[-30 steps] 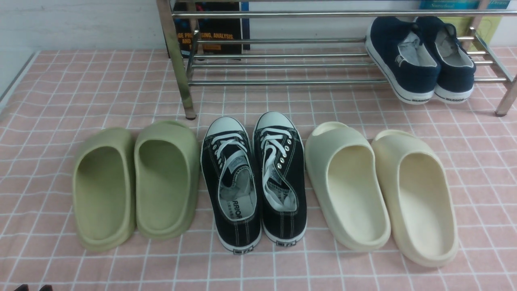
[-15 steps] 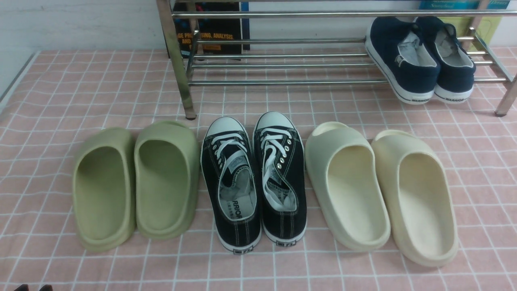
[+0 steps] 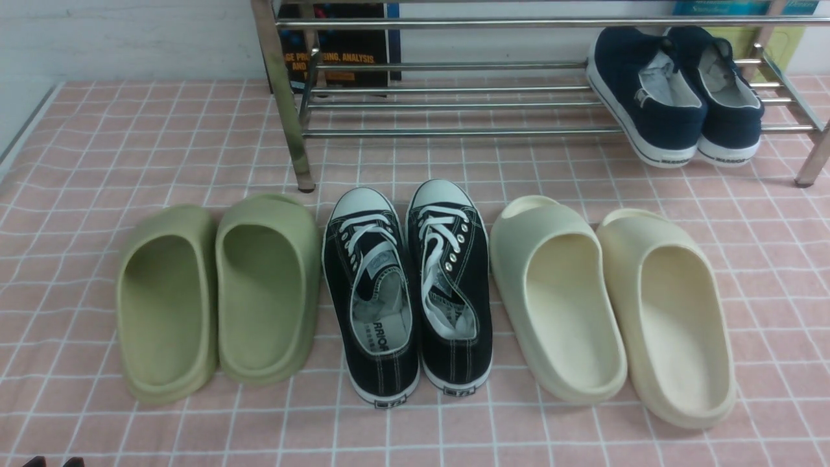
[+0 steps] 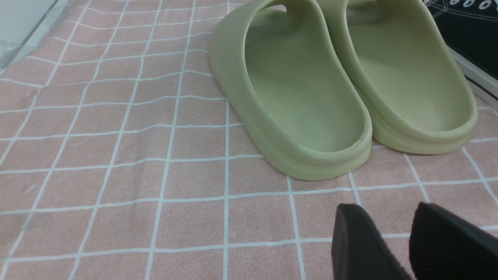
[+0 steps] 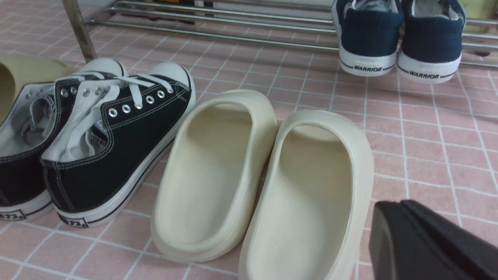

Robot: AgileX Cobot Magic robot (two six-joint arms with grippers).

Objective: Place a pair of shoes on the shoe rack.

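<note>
The pair of shoes, two navy slip-ons with white soles, rests on the lower bars at the right end of the chrome shoe rack, heels toward me. They also show in the right wrist view, on the rack bars. My left gripper sits low at the near left edge; in the left wrist view its fingers stand apart and empty, near the green slippers. My right gripper is shut and empty, beside the cream slippers; it is out of the front view.
On the pink checked cloth in front of the rack stand a row of green slippers, black lace-up sneakers and cream slippers. Books lean behind the rack. The table's left edge runs along the wall.
</note>
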